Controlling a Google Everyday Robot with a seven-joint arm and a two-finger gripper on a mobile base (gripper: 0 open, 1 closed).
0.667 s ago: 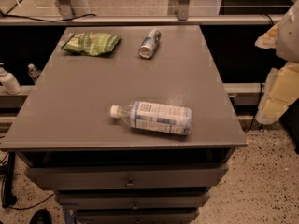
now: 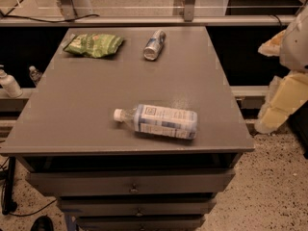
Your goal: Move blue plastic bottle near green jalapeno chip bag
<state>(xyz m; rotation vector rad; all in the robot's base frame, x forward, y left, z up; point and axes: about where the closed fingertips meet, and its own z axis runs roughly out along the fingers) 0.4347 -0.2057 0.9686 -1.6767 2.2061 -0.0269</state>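
The blue plastic bottle (image 2: 161, 121) lies on its side near the front of the grey table (image 2: 96, 90), with its white cap pointing left. The green jalapeno chip bag (image 2: 94, 44) lies flat at the table's far left corner, well apart from the bottle. My gripper (image 2: 281, 105) shows as cream and white arm parts at the right edge of the view. It is off the table, to the right of the bottle, and holds nothing that I can see.
A small silver-blue can (image 2: 154, 44) lies on its side at the back, right of the chip bag. Drawers (image 2: 132, 189) sit under the tabletop. A white bottle (image 2: 8, 83) stands on a lower ledge at left. A rail (image 2: 144, 19) runs behind the table.
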